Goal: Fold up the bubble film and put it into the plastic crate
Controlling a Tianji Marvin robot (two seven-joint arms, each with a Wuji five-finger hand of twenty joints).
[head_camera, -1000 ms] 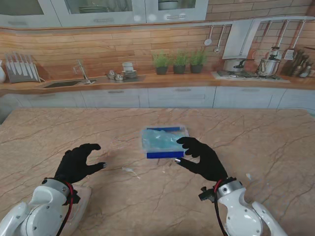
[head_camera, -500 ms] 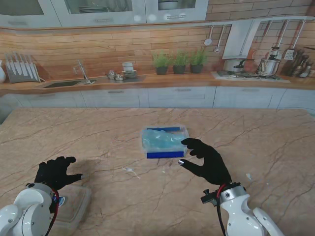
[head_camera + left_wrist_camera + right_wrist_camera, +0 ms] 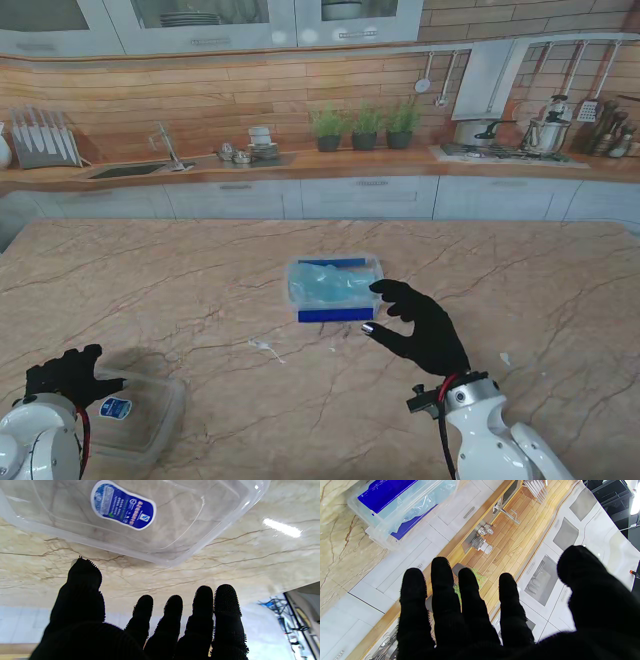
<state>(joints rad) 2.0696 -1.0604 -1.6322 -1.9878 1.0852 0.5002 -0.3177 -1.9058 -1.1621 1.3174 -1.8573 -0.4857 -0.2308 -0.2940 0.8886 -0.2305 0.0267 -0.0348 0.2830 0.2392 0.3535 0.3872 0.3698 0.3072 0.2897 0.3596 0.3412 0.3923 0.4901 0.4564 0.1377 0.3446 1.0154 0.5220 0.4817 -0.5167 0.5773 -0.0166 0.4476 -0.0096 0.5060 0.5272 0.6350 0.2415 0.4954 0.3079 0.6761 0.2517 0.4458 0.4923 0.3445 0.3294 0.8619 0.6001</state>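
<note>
Nearest me, at about eight o'clock on the table (image 3: 200, 270), my left hand (image 3: 65, 375) hangs with its fingers spread and nothing in them, just beside a clear lid (image 3: 140, 415) with a blue label that lies flat on the marble. A second ago this hand was farther out toward the middle, over the lid; it has drawn back to the near corner and uncovered it.

At about five o'clock my right hand (image 3: 420, 325) is also empty, fingers apart and loosely curled, its fingertips close to the near right corner of the crate (image 3: 332, 290). It has barely shifted from a second ago.

Farther out, near the table's centre, the crate stands open with the bubble film (image 3: 325, 288) already lying bunched inside it, between the blue handles.

I judge the placing done and my left hand coming down to the lid, while my right holds still. What remains is to take hold of the lid with my left hand.
</note>
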